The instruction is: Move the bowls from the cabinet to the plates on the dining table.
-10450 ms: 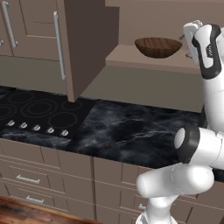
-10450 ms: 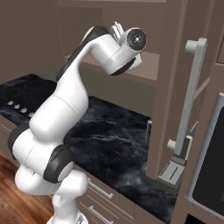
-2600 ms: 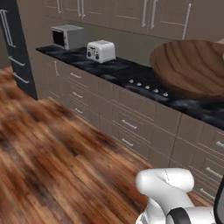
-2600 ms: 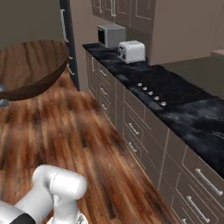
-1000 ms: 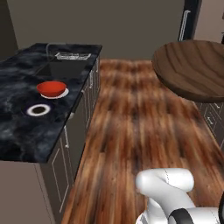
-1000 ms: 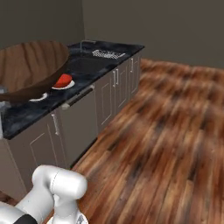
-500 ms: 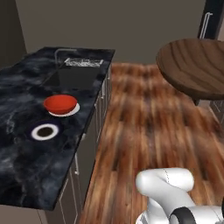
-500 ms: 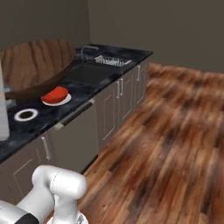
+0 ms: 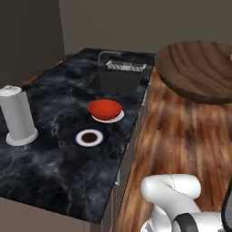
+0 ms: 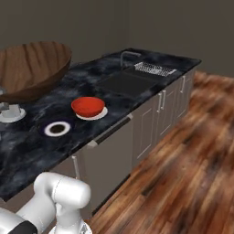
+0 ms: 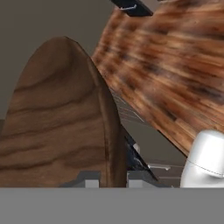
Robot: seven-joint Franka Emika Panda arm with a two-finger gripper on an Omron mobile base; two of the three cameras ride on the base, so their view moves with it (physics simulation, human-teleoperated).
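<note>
In the left base view, the wooden bowl (image 9: 199,70) is seen carried high at the upper right, over the plank floor (image 9: 181,136) and off the edge of the counter (image 9: 54,154). The empty white plate (image 9: 89,137) lies on the marble below and to the left of it, just in front of the red bowl (image 9: 105,109), which is already seated on the other plate (image 9: 116,118). A white cylinder (image 9: 17,115) stands further left, apart from both.

In the right base view, the wooden bowl (image 10: 32,68) is held at the upper left, above the counter (image 10: 27,155); the empty plate (image 10: 57,129) lies lower and a little to the right, beside the red bowl (image 10: 88,106). The sink (image 10: 125,83) lies beyond.

In the hand view, the wooden bowl (image 11: 61,122) is seen edge-on, its rim pinched between the fingertips (image 11: 92,181) of the claw (image 11: 111,181), which is clenched on it. It is judged that the bowl must be carried across and lowered onto the empty plate.
</note>
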